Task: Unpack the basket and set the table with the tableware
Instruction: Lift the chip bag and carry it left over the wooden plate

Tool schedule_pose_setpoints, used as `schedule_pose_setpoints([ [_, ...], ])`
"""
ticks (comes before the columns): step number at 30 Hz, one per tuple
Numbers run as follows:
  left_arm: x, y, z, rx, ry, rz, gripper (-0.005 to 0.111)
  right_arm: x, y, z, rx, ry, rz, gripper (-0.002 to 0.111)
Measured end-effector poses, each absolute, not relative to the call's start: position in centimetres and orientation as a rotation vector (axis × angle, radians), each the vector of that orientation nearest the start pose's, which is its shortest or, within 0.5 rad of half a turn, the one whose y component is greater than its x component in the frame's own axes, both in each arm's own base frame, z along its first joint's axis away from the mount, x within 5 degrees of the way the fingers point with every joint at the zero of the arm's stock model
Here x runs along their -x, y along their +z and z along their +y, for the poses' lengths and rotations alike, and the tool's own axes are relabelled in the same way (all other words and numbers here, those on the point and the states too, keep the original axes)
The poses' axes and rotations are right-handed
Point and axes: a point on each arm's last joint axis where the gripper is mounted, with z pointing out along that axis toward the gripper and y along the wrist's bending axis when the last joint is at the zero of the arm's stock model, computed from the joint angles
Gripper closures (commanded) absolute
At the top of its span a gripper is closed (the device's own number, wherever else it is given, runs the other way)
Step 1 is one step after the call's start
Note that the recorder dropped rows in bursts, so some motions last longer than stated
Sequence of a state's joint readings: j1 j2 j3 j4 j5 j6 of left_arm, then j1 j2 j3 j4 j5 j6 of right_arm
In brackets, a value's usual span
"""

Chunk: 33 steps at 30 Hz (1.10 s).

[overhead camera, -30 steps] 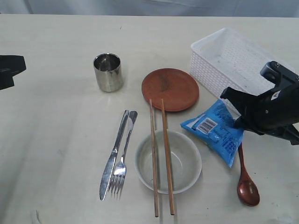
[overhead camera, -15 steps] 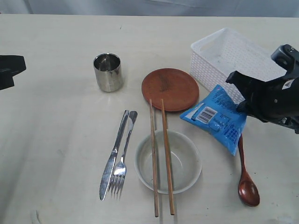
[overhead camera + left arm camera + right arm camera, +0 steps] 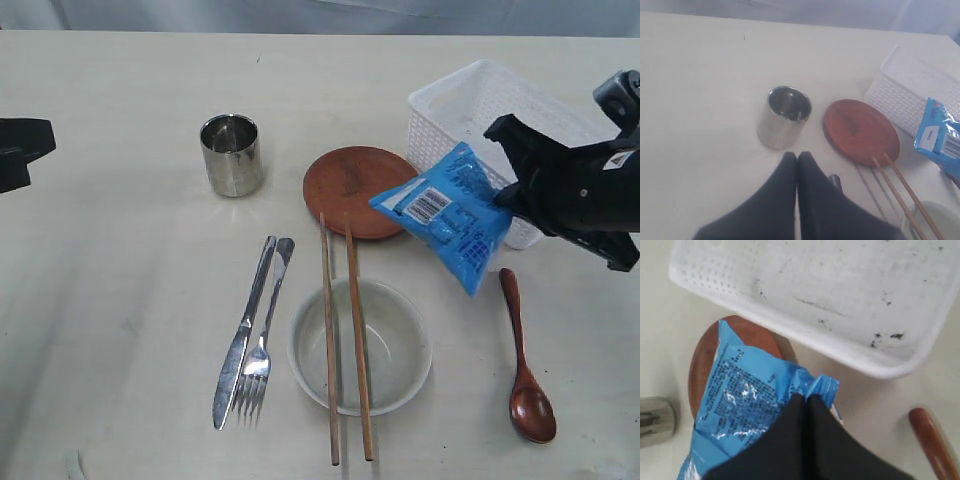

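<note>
My right gripper (image 3: 508, 190) (image 3: 806, 397) is shut on one corner of the blue snack packet (image 3: 445, 210) (image 3: 745, 395). It holds the packet in the air between the brown plate (image 3: 350, 185) and the white basket (image 3: 440, 95), which looks empty (image 3: 880, 367). On the table (image 3: 120, 280) stand the steel cup (image 3: 231, 154) and the off-white bowl (image 3: 400, 350). Two chopsticks (image 3: 329, 350) lie across the bowl. The knife (image 3: 240, 345) and fork (image 3: 262, 350) lie left of it. The wooden spoon (image 3: 522, 370) lies to its right. My left gripper (image 3: 797, 156) is shut and empty, hovering well to the left of the cup (image 3: 784, 117).
The left arm's dark body (image 3: 20, 150) shows at the far left edge of the exterior view. The basket stands at the back right, close behind the held packet. The spoon lies near the front right corner.
My right gripper has risen and drawn back toward the basket with the packet. The packet has come off the table and the spoon's handle and now hangs partly over the plate.
</note>
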<state>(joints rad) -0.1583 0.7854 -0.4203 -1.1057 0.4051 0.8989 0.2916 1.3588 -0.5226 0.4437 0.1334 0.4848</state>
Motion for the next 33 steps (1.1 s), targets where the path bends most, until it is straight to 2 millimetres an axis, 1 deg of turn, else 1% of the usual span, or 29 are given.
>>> schedule_pose_setpoints([
  [5, -14.4, 26.4, -5.5, -0.214, -0.573, 2.043, 0.107, -22.5, 18.4, 8.6, -0.761, 0.644, 2.370, 0.109],
  [8, -14.4, 26.4, -5.5, -0.214, -0.573, 2.043, 0.107, -23.0, 18.6, 9.6, -0.740, 0.665, 2.374, 0.109],
  [14, -14.4, 26.4, -5.5, -0.214, -0.573, 2.043, 0.107, -26.0, 19.8, 11.5, -0.725, 0.717, 2.336, 0.109],
  [17, -14.4, 26.4, -5.5, -0.214, -0.573, 2.043, 0.107, -27.4, 19.9, 12.3, -0.727, 0.725, 2.341, 0.109],
  [25, -14.4, 26.4, -5.5, -0.221, -0.569, 2.042, 0.107, -30.5, 19.1, 13.9, -0.733, 0.722, 2.395, 0.109],
  [28, -14.4, 26.4, -5.5, -0.222, -0.566, 2.040, 0.107, -31.1, 18.5, 14.2, -0.733, 0.713, 2.424, 0.109],
  [33, -14.4, 26.4, -5.5, -0.224, -0.562, 2.039, 0.107, -31.5, 17.7, 14.4, -0.740, 0.698, 2.447, 0.109],
])
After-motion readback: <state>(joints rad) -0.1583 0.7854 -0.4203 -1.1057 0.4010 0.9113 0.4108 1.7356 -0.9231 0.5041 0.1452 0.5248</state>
